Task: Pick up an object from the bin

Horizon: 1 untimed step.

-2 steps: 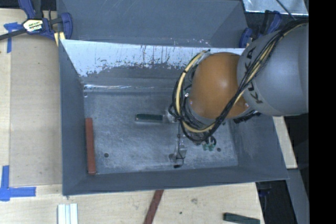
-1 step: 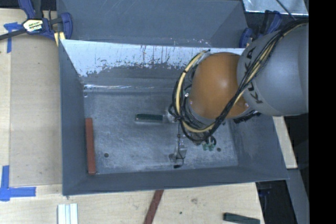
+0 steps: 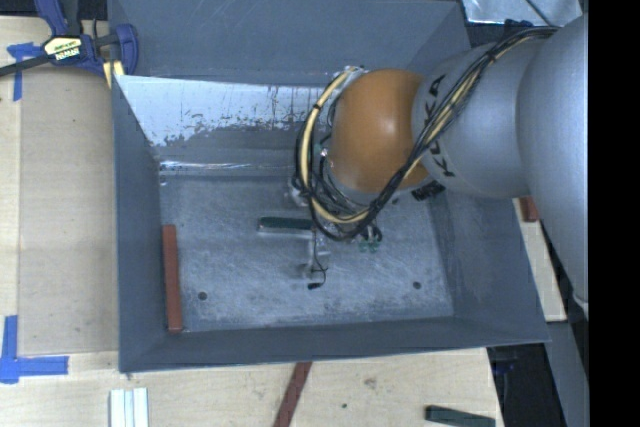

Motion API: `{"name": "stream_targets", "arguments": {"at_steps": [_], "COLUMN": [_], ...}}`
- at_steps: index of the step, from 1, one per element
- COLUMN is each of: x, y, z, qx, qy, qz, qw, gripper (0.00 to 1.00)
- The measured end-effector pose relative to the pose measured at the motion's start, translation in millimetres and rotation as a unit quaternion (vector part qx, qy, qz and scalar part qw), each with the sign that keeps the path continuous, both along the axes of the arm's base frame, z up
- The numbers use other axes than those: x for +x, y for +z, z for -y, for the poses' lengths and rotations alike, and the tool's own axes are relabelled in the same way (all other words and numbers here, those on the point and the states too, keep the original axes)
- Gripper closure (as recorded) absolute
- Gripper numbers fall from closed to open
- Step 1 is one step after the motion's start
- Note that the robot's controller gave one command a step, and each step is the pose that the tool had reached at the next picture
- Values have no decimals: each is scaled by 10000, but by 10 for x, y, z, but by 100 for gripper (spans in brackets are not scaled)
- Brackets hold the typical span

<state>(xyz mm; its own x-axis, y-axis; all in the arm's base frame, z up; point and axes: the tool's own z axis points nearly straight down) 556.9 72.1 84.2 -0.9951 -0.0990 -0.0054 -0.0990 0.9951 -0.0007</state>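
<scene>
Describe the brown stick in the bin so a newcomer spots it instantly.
Start at the grey metal bin and go to the left edge of its floor. The brown stick lies there along the foot of the wall. It is reddish-brown, long and straight, unlike the dark green piece near the middle.

Black lettering on the silver arm (image 3: 485, 140) seems to read KUKA.

Inside bin (image 3: 140, 215): arm (image 3: 480, 125) extended in from right, wrist over floor centre. Under wrist, gripper (image 3: 317, 273) stood near floor middle, toward front. Just behind gripper, left of wrist, flat bar (image 3: 282, 226) lay crosswise. Along floor's left edge lay long stick (image 3: 172, 277), well apart from gripper.
</scene>
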Motion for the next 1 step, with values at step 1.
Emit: {"name": "stream_targets", "arguments": {"at_steps": [1], "x": [483], "y": [-108], "z": [-83], "qx": [9], "qy": [-359], "qz": [-2], "qw": [9994], "gripper": [100]}}
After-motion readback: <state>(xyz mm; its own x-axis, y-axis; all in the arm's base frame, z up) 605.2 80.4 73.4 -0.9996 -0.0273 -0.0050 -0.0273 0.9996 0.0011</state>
